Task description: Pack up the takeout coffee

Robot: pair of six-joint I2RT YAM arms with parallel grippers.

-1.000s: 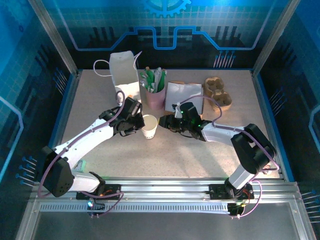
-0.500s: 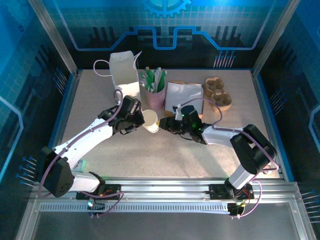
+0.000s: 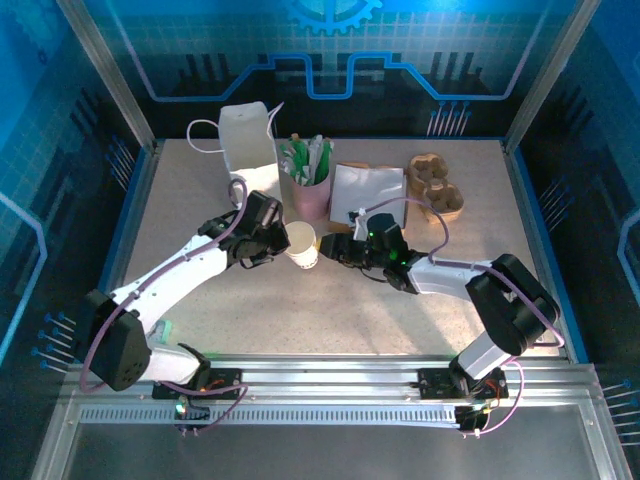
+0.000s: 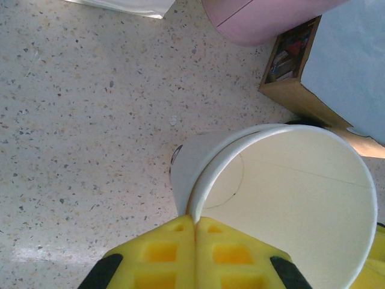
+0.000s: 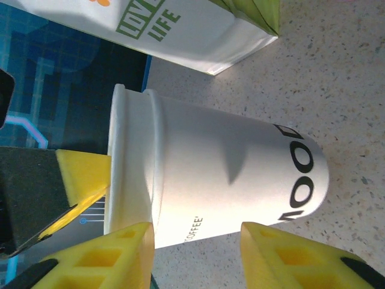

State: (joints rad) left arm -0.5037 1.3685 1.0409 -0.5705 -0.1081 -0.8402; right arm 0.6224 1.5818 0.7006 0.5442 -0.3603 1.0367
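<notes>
The white paper coffee cup (image 3: 302,245) stands lidless and tilted at mid-table, with black lettering on its side (image 5: 228,174). My left gripper (image 3: 274,243) is shut on its rim, the yellow fingers (image 4: 180,247) pinching the cup wall (image 4: 289,192) from the near-left side. My right gripper (image 3: 338,250) is just right of the cup and open. Its two yellow fingertips (image 5: 114,256) stand apart in front of the cup's side without touching it. I cannot make out the black lid.
The tall white paper bag (image 3: 248,140) with green print (image 5: 180,27) stands behind the cup at the back left. A pink cup of sticks (image 3: 312,185) is right behind the coffee cup. A white sheet on a brown tray (image 3: 368,190) and a cardboard cup carrier (image 3: 437,185) lie back right.
The left gripper has barely moved and still holds the cup in about the same place. The right gripper has shifted slightly and its fingers have spread a bit.
</notes>
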